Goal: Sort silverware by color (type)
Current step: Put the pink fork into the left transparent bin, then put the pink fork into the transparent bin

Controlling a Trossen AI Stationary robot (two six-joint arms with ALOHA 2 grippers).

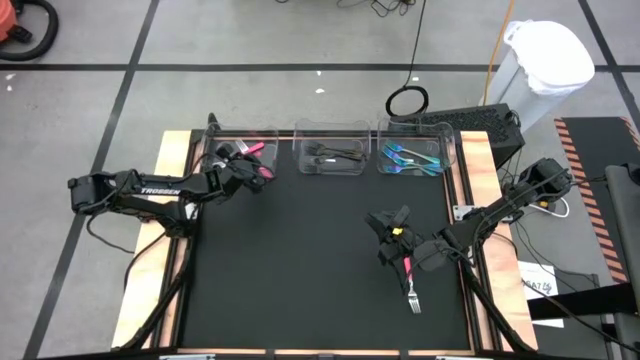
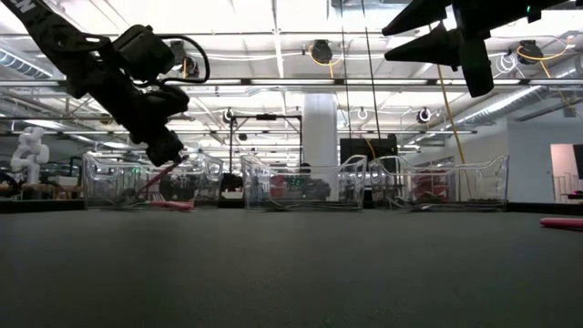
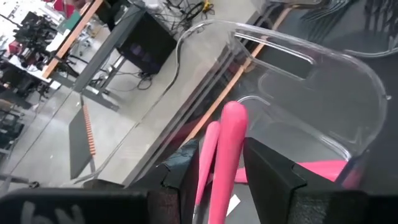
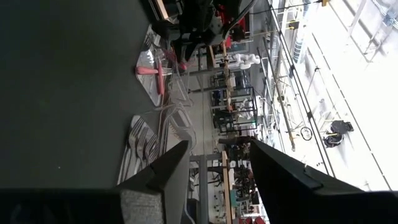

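My left gripper [image 3: 217, 180], upper left, loosely pinches two pink pieces [image 3: 227, 149] over the left bin [image 1: 215, 150]; I should open slowly. Right fingers [image 4: 171, 171] spread, empty.

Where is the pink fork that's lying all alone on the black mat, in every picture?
High view: the pink fork lies on the mat, right side, beside the right arm.
Low view: the fork is a pink sliver at the right edge.
Left wrist view: not in it.
Right wrist view: not in it.
Shared landmark: the clear bins along the far edge.
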